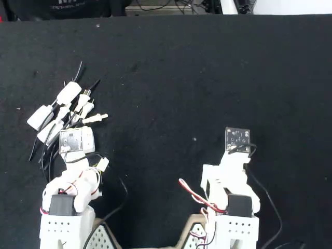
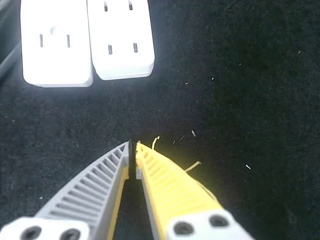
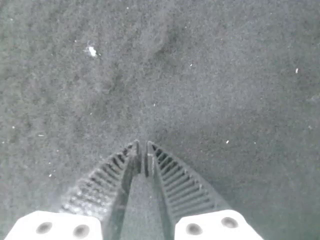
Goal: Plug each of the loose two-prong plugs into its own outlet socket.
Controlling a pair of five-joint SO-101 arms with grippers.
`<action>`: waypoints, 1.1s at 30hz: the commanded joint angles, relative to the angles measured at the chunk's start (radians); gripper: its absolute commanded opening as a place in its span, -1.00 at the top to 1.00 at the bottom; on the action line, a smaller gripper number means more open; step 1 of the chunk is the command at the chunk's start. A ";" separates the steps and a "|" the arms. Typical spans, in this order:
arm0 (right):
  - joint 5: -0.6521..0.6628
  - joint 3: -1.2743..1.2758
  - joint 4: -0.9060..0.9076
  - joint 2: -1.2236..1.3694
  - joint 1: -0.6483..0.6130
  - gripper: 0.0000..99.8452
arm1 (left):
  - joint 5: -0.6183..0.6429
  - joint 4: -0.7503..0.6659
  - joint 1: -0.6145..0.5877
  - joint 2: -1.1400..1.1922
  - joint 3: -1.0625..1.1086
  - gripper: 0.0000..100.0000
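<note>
Arms stand side by side at the near edge of the black-clothed table point(image 1: 176, 78). The right tool point(image 3: 142, 150) is closed on nothing, its tips pressed together over bare cloth. The left tool point(image 2: 133, 150) is likewise closed and empty, with one finger grey and the other yellow. Just beyond its tips lie two white outlet blocks point(image 2: 120, 37), side by side and touching, slot faces up. From above, the cluster of white plugs point(image 1: 83, 101) and blocks sits just past the left arm point(image 1: 67, 199), well apart from the right arm point(image 1: 231, 192) — most pieces lie on a diagonal. One plug point(image 1: 94, 118) lies nearly crosswise — its thin end toward the right.
</note>
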 commanded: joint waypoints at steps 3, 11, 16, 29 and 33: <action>-0.002 -0.008 0.005 -0.096 0.018 0.98 | 0.003 0.005 -0.007 -0.011 0.013 0.94; -0.002 -0.008 0.005 -0.096 0.017 0.98 | 0.005 0.005 -0.001 -0.011 0.013 0.94; -0.006 -0.008 0.005 -0.096 0.017 0.98 | 0.003 0.003 0.001 -0.011 0.013 0.94; 0.180 -0.018 -0.423 -0.094 0.037 0.98 | -0.422 -0.408 -0.467 -0.011 -0.061 0.93; 0.305 -0.024 -0.549 -0.094 0.034 0.98 | -0.519 -0.559 -0.567 -0.011 -0.039 0.93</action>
